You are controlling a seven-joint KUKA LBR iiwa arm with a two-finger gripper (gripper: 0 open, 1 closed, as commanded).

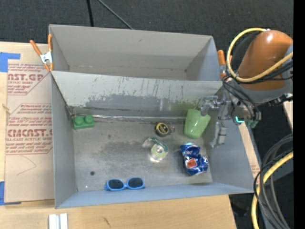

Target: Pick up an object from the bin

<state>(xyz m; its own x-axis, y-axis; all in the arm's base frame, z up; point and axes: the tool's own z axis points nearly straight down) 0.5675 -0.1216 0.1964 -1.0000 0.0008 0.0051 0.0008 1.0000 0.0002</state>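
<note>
Nearest the camera, by the bin's (133, 46) front wall & a bit toward the view's left, lies a pair of blue sunglasses (125, 183), flat on the grey floor w/ lenses side by side. Further in and toward the view's right sits a crumpled blue packet (193, 160) w/ red & white print, near the right wall. Just left of it, apart from it, is a small clear roundish obj. (157, 149) w/ a greenish tint; what it is can't be made out. Behind that, approx mid-floor, lies a small dark ring-like thing (162, 128) w/ a yellow rim. To the right of the ring, near it but not touching, is a pale green cup (196, 123), tilted, close to the bin's right wall at the foot of the sloping back wall. The end effector (218, 128) is down inside the bin at the right side, just beside the cup's right edge; whether it touches the cup can't be told, nor whether it is open or closed, & nothing can be seen held in it. Level w/ the cup but well apart, at the floor's far left, a green toy brick (83, 122) w/ two studs rests against the foot of the back wall. Above the end effector the arm's wrist carries an orange cover (264, 56) w/ yellow cables (238, 37) looped round it, outside the bin's right rim.
</note>
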